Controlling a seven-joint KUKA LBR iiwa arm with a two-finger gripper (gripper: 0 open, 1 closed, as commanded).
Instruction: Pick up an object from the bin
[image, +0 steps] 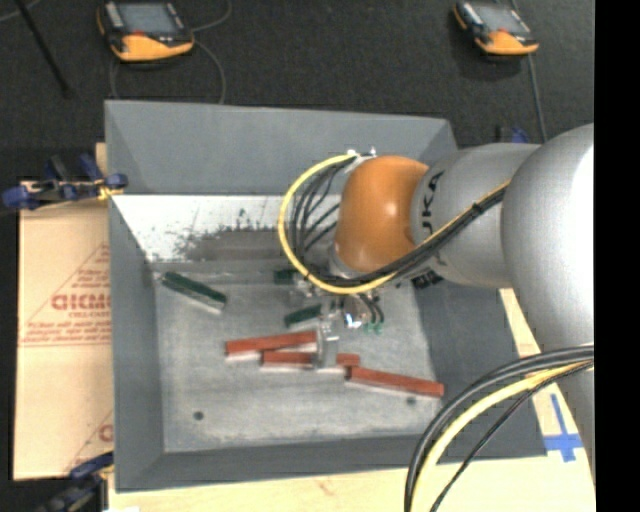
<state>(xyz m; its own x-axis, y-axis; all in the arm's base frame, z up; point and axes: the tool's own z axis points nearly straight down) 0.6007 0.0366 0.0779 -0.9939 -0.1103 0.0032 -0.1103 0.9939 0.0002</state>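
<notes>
Grey bin (200, 400) | gripper (330, 342) low over red sticks (262, 347); clench or release: cannot tell | nothing lifted; pick pending

Finding: dark letters reading "UKA", part of a brand mark and running vertically, stand on the grey arm housing (432, 200), just right of the orange wrist cover (378, 210).
</notes>
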